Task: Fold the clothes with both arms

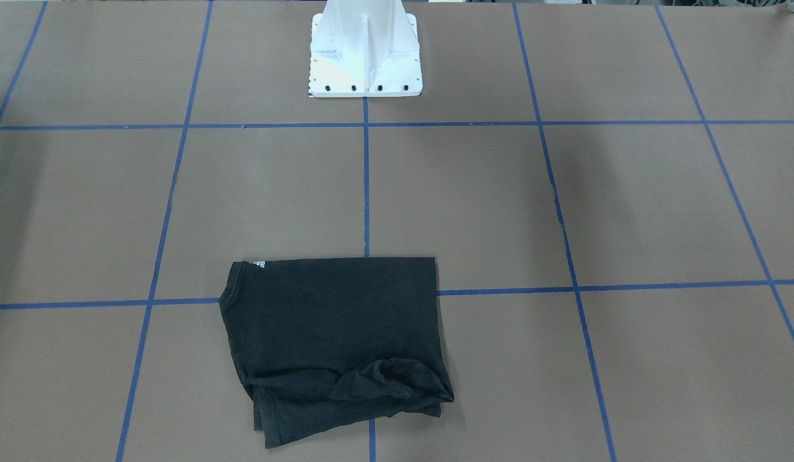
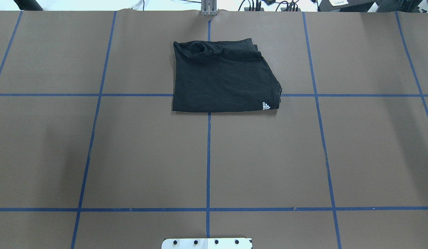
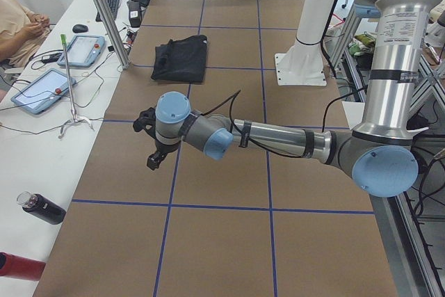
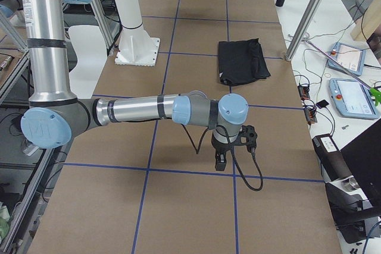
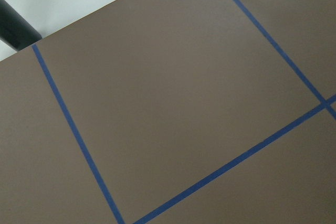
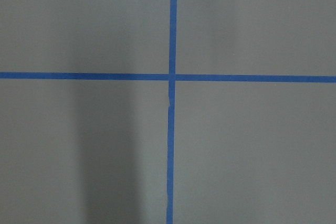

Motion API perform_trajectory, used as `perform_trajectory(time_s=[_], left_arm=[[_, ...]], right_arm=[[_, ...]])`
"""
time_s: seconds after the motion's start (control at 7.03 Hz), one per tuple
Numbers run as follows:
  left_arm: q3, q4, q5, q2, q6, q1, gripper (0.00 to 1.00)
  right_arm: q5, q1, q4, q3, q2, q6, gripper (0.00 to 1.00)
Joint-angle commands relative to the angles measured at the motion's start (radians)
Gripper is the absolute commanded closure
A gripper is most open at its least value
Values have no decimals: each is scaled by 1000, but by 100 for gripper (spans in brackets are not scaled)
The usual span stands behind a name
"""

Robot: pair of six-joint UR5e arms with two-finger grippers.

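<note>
The black T-shirt (image 2: 222, 79) lies folded into a rough rectangle on the brown table, plain black side up, with a small white logo at one corner. It also shows in the front-facing view (image 1: 336, 340), the left side view (image 3: 181, 57) and the right side view (image 4: 241, 60). My left gripper (image 3: 154, 159) hangs above the table far from the shirt, seen only in the left side view. My right gripper (image 4: 221, 162) hangs above the table far from the shirt, seen only in the right side view. Both are open.
The white pedestal base (image 1: 364, 54) stands at the robot's side of the table. Blue tape lines (image 2: 208, 155) grid the brown surface. Tablets (image 3: 80, 50), bottles (image 3: 42, 208) and a seated person (image 3: 17, 22) are on the white bench beyond the table's far edge.
</note>
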Motion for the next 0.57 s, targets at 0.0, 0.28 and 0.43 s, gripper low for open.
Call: perform_trajectory(time_s=[0.0,0.28,0.43], left_arm=[[15,-5,2,38,5,-3,0],[-17,-13,-3,38,-11,-4,0],[-17,-13,-6,34,-12,-4,0]], right_arm=[[14,4,-20,22,-15,0,0],[3,4,-10,7,-20,-2,0],[11,4,-8,17,-38,-3,0]])
